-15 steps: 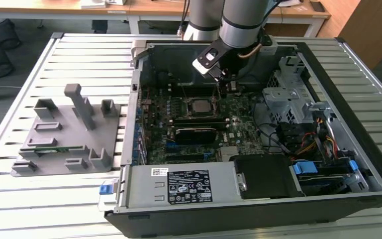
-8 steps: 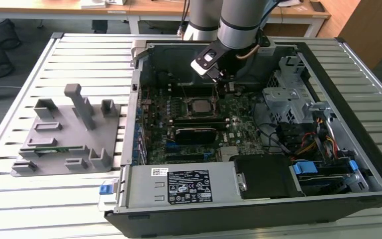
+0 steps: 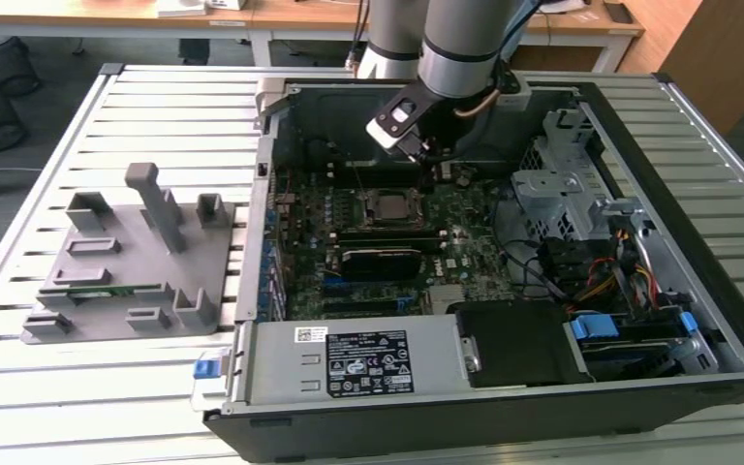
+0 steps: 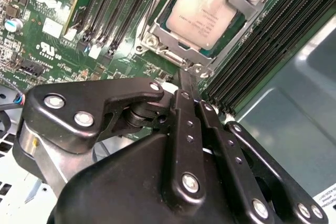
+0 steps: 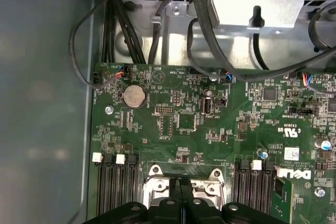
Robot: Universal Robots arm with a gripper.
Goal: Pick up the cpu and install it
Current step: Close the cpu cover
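The cpu (image 4: 205, 11) is a flat square chip with a silvery-white top. It lies inside the metal-framed socket (image 4: 157, 38) on the green motherboard (image 5: 210, 124). In the exterior view the cpu (image 3: 387, 205) sits mid-board in the open computer case. My gripper (image 4: 185, 75) is shut, its two black fingers pressed together with nothing between them. Their tips hang just over the socket frame's edge, beside the cpu. The gripper (image 3: 432, 163) is inside the case, toward its far wall. The gripper (image 5: 181, 183) meets the socket frame (image 5: 157, 179) in the first wrist view.
A grey plastic fixture (image 3: 127, 262) holding a green circuit strip (image 3: 104, 289) stands on the slatted table at the exterior view's left. Black memory slots (image 4: 121, 9) flank the socket. Cables (image 5: 157, 30), a drive cage (image 3: 560, 189) and the power supply (image 3: 359, 360) crowd the case.
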